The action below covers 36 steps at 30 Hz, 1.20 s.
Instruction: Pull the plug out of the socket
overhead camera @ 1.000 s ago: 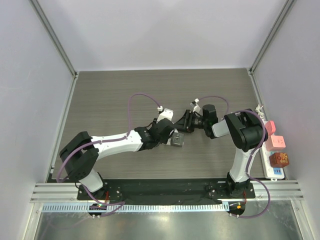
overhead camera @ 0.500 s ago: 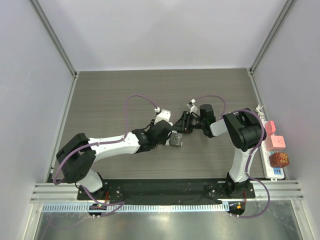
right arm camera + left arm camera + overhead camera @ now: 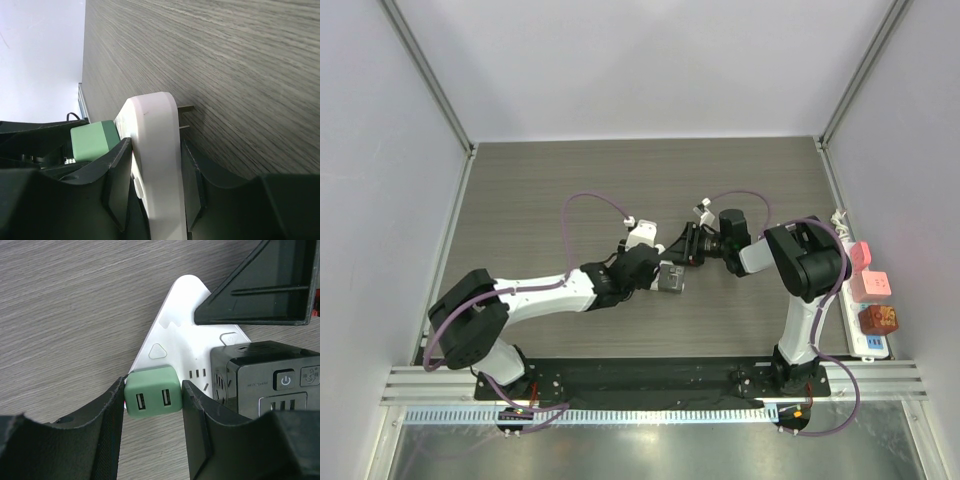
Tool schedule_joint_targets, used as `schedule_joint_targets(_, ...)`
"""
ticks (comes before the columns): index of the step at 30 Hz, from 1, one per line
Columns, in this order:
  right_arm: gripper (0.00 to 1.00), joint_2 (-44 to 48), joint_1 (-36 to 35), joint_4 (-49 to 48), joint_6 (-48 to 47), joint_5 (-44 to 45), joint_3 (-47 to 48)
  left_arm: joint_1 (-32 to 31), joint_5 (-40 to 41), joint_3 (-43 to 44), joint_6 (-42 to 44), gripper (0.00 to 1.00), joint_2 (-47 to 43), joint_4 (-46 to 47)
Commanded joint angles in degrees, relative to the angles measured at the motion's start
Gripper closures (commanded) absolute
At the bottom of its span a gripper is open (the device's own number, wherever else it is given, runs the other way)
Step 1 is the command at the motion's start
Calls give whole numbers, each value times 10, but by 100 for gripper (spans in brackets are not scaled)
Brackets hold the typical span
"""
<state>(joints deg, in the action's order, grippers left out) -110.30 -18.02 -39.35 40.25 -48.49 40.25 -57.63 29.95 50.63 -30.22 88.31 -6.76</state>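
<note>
A green plug (image 3: pixel 151 398) with two USB ports sits against the face of a white triangular socket block (image 3: pixel 175 325). My left gripper (image 3: pixel 152 392) is shut on the green plug, one finger on each side. My right gripper (image 3: pixel 154 156) is shut on the white socket block (image 3: pixel 150 120), gripping its thin edge and holding it on edge; the green plug (image 3: pixel 92 140) shows on its left face and metal prongs stick out of its right face. In the top view the two grippers meet at mid-table, left (image 3: pixel 665 270), right (image 3: pixel 690 248).
A black power cube (image 3: pixel 265 380) with a power button is attached to the white block beside the green plug. A white power strip (image 3: pixel 868 300) with pink and orange plugs lies along the right wall. Enclosure walls stand on three sides.
Both grippers, joined at the socket block, have shifted a little to the left. The left grip is the same; the right gripper has closed further.
</note>
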Motion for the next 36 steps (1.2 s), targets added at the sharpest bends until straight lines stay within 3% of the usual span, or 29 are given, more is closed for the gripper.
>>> schedule_joint_targets(1,99,-7,-3,-34,-13,27,-12,-1,21,-11,-22,100,-26,57)
schedule_joint_targets(7,99,-40,-1,-115,22,7,-20,-1,18,-18,-26,100,-24,65)
schedule_joint_targets(15,99,-4,0,-18,-61,87,-25,-2,19,-54,-21,100,-76,105)
schedule_joint_targets(21,99,50,-1,83,-135,150,-25,-32,50,-77,59,100,-98,185)
schedule_joint_targets(26,99,59,-2,111,-149,217,-22,-32,50,-105,24,100,-114,221)
schedule_joint_targets(30,99,44,-3,102,-144,217,-14,-31,24,-68,-34,100,-118,170)
schedule_joint_targets(34,99,42,-3,97,-140,217,-10,-32,27,6,-58,100,-109,40)
schedule_joint_targets(36,99,53,-2,96,-140,218,-16,-32,25,24,-63,100,-113,21)
